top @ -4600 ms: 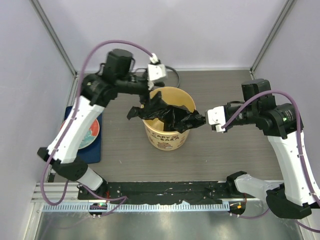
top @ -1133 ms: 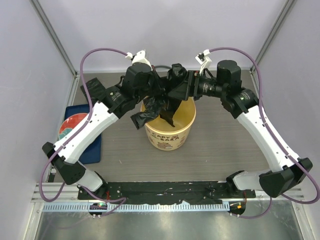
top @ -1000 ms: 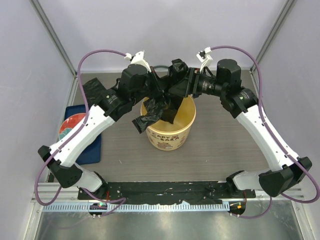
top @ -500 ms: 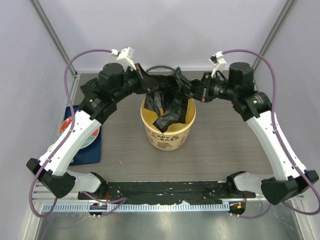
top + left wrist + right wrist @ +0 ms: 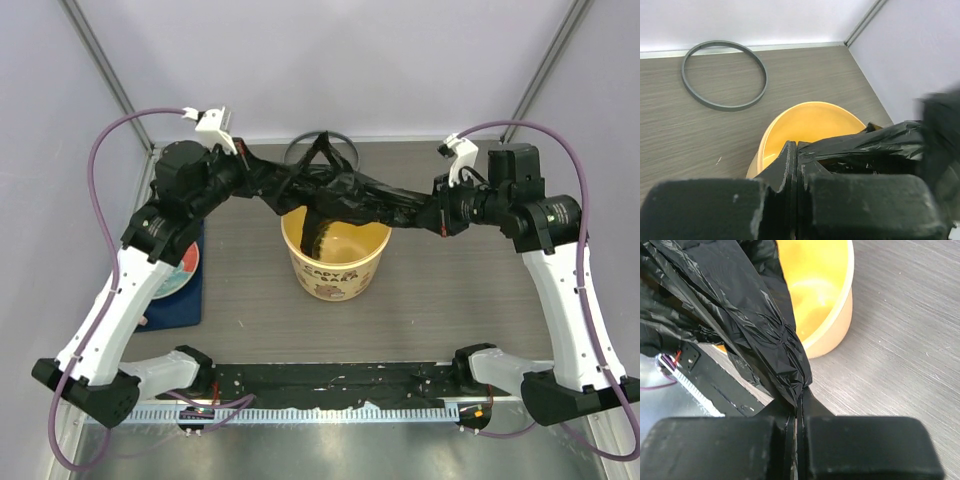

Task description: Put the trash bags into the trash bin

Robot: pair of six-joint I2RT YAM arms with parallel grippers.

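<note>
- The left tool [image 5: 240, 168] is pinching one end of the trash bag [image 5: 345, 195], its fingers closed tight on the film.
- The right tool [image 5: 438, 212] is clamping the other end, jaws closed on bunched film.
- The bag is stretching between them above the trash bin [image 5: 335, 272], with one fold hanging into its mouth.
- A grey ring [image 5: 725, 107] is lying on the desk [image 5: 450, 300] behind the bin.

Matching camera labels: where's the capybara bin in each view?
Top external: trash bin at centre, between the arms.
Left wrist: centre, partly behind the bag.
Right wrist: top centre.
Shared landmark: the trash bag stretched across its mouth.
</note>
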